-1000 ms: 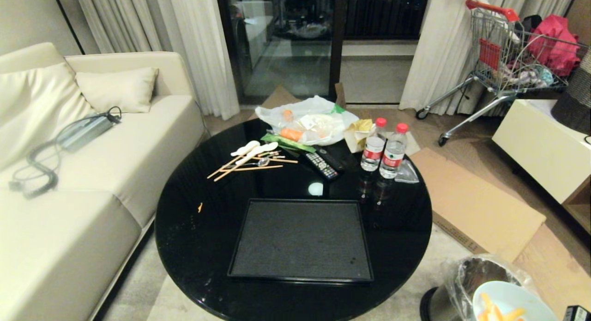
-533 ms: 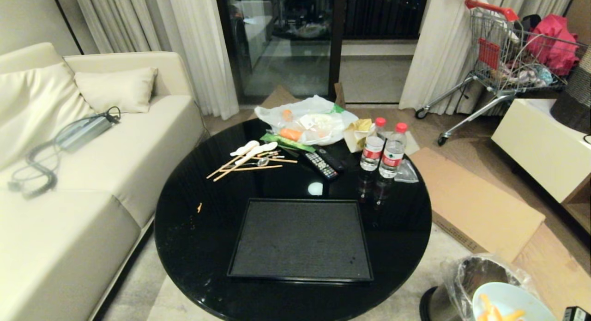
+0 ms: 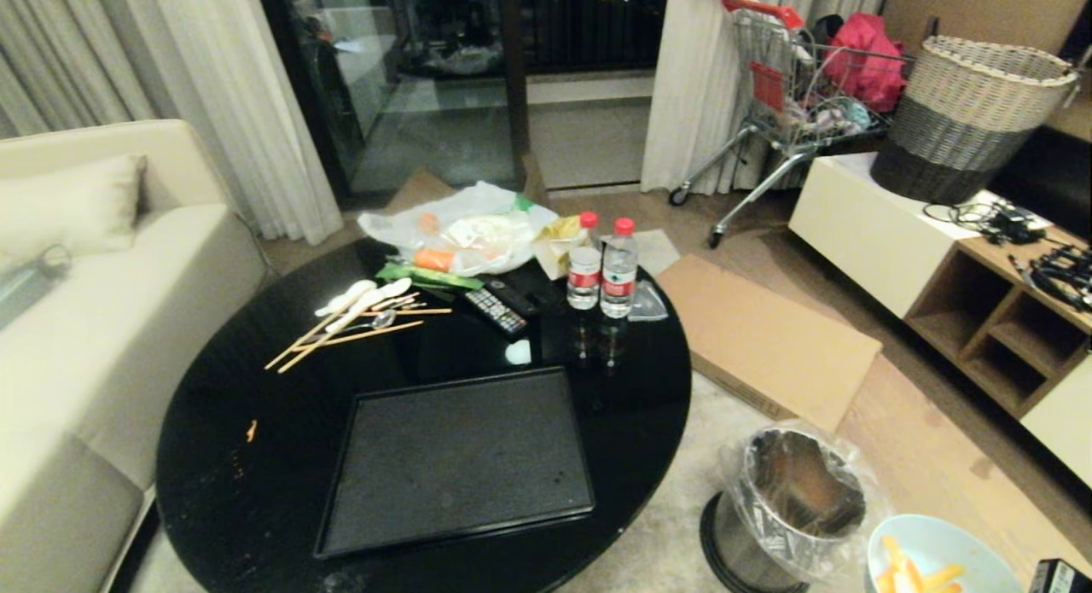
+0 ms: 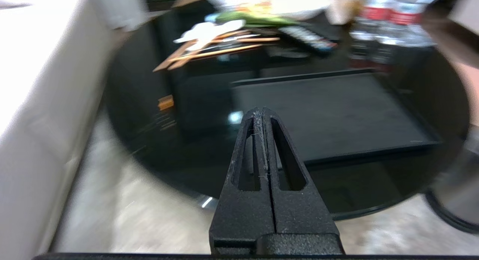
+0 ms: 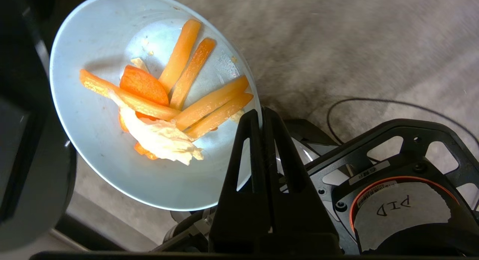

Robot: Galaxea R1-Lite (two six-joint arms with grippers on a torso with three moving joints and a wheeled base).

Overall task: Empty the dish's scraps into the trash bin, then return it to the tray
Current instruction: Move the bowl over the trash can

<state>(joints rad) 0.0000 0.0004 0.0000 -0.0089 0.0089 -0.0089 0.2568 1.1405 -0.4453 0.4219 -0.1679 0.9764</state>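
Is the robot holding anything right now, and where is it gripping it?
Yes. The right gripper pinches the dish by its rim, with the scraps inside. The left gripper is shut on nothing.

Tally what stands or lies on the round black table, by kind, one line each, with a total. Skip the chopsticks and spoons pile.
Water bottles: 2
Remote controls: 2
Black tray: 1
White plastic bag with food: 1
Yellow wrapper: 1
Total: 7
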